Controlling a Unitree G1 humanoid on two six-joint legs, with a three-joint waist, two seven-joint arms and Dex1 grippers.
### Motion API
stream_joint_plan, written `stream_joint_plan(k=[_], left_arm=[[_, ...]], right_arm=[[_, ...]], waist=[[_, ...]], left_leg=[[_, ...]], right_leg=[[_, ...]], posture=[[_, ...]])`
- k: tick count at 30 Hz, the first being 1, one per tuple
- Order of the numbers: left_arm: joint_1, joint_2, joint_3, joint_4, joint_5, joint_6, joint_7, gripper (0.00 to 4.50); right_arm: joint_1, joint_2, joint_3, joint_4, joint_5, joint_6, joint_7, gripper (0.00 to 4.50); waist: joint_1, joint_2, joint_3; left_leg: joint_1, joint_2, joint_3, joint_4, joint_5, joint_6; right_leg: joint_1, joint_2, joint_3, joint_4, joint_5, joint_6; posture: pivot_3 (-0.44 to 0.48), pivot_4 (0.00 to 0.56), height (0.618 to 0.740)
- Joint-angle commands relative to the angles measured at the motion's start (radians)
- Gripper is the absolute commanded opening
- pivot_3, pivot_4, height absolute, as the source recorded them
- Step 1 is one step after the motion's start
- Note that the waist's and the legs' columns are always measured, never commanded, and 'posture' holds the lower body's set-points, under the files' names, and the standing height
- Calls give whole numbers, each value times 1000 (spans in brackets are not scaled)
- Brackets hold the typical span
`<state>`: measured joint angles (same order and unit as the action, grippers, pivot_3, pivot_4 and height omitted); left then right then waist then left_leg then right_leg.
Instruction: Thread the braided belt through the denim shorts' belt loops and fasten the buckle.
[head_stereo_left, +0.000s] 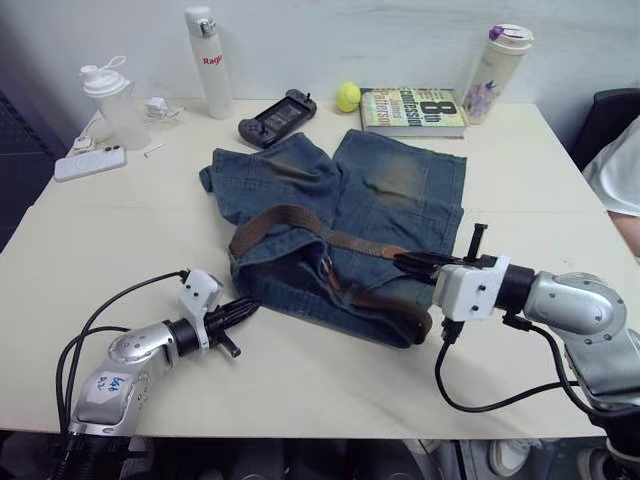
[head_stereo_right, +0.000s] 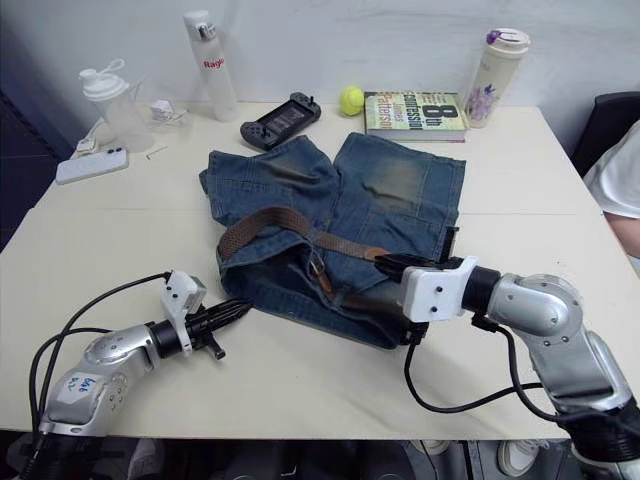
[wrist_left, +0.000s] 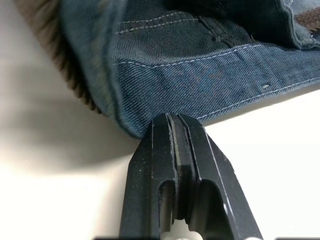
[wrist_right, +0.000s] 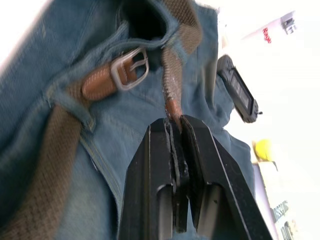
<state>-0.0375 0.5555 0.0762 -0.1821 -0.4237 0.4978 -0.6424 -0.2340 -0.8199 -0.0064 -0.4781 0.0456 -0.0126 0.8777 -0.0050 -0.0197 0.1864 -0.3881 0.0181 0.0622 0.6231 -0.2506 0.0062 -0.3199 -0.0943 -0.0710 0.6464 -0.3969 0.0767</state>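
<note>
Denim shorts (head_stereo_left: 345, 215) lie flat mid-desk (head_stereo_left: 300, 380), waistband toward the robot. Braided belt (head_stereo_left: 290, 217) runs along the waistband, partly through the belt loops (wrist_right: 67, 97); buckle (wrist_right: 131, 68) rests on the denim near the waist centre. Right tool (head_stereo_left: 408, 262) is clamped on the belt's free tip. Left tool (head_stereo_left: 244, 308), fingers together, touches the shorts' waistband corner at the desk surface.
</note>
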Motion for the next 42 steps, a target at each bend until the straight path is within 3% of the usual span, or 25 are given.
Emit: stream_joint_plan(k=[1,4,12,14,17,20,23,31,35,42], left_arm=[[30,2,-19,67,36,9,-4,127],[38,7,14,17,-20,11,-41,127],[202,140,154,-286,-249,130,-200,127],[194,152,198,-326,-298,161,-180,127],[55,86,255,-297,-359,187,-45,127],[-92,36,232,-216,-278,196,103,127],[-126,33,155,-147,-154,154,146,127],[4,74,-41,-12,63,34,76,127],[9,64,-23,54,80,2,82,127],[-27,42,12,97,58,1,87,127]], right_arm=[[-21,-9,-6,-54,50,68,16,0],[-52,30,76,-76,38,119,15,0],[-178,176,280,-10,-74,198,-35,0],[-189,194,302,9,-90,190,-38,0],[-185,200,325,27,-112,165,-32,0],[-184,209,338,40,-125,152,-31,0],[-184,215,348,47,-136,145,-31,0],[-223,240,299,20,-127,189,-51,0],[-224,217,202,-42,-23,195,-20,0],[-113,47,31,-53,54,143,69,0]], waist=[[1,0,0],[1,0,0],[-22,-1,2],[-19,-1,2],[-10,-1,2],[1,-2,2],[-7,-2,2],[-22,-2,2],[-21,-1,2],[-18,-1,2]], left_leg=[[0,0,0,0,0,-1],[-1,0,0,0,0,-2],[-4,0,0,-1,0,-3],[-4,0,-1,-1,0,-3],[-4,0,-2,-1,0,-3],[-4,-1,-2,0,0,-2],[-4,-1,0,-1,0,-2],[-4,-1,1,-1,0,-2],[-2,-1,1,-2,-1,-3],[-2,-1,1,-2,-1,-2]], right_leg=[[0,0,0,0,0,0],[0,0,0,-1,0,0],[-3,0,0,-3,0,0],[-3,0,0,-3,0,0],[-3,-1,0,-3,0,0],[-3,-1,-1,-2,0,0],[-3,0,0,-2,0,0],[-3,0,0,-3,0,1],[-3,0,1,-3,0,1],[-2,-1,0,-4,0,1]], posture=[[0,150,740],[0,150,740],[0,150,740],[0,150,740],[0,150,740],[0,150,740],[0,150,740],[0,150,740],[0,150,740],[0,150,740]])
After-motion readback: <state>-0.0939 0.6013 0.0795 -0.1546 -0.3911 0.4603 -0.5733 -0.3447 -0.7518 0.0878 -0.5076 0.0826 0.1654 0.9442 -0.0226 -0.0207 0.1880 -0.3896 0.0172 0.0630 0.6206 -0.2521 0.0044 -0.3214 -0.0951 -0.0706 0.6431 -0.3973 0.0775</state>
